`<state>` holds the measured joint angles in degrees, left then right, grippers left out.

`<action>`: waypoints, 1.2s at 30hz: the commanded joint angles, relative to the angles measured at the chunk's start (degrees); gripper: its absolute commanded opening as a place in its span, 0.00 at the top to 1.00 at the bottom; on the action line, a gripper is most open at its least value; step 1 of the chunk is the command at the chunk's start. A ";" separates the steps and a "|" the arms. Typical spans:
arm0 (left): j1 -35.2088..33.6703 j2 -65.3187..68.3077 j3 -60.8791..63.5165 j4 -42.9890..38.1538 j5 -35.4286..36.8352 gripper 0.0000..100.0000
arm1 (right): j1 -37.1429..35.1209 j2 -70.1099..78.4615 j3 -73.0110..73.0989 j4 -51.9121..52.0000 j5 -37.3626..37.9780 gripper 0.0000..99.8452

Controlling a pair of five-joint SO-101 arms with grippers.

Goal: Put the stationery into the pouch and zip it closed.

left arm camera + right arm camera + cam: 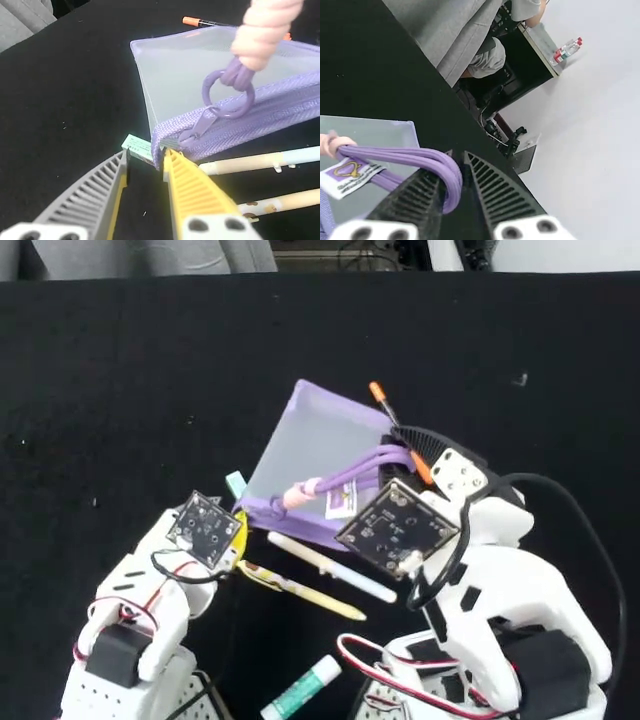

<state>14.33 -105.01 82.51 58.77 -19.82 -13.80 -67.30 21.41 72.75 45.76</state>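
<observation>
right claw (457, 156) pinching strap (395, 155), left claw (146, 156) astride pouch (190, 75) corner

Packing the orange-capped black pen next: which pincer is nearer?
Right. The right pincer sits beside the orange-capped black pen; the left pincer is at the opposite corner of the purple mesh pouch.

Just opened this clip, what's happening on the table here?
Two arms are working on a purple pouch. The right gripper is shut on the pouch's purple cord, while the left gripper sits at the pouch's corner by the zipper pull, jaws slightly apart. Nothing looks packed yet: a white pen, a yellow pen and a glue stick lie on the table in front of the pouch, and an orange pen lies by its right side.
</observation>
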 commanded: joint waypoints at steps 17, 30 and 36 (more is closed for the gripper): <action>10.42 0.53 4.35 -11.69 7.12 0.88 | 0.44 -7.60 -3.47 0.88 0.35 0.99; 10.33 0.53 12.70 -25.14 17.76 0.87 | 0.35 -10.24 -3.56 2.55 0.35 0.99; 10.95 0.53 12.70 -25.23 17.76 0.87 | 0.35 -10.24 -3.56 2.81 0.35 0.99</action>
<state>24.35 -104.92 95.34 34.42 -2.68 -13.80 -77.05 20.97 75.47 45.76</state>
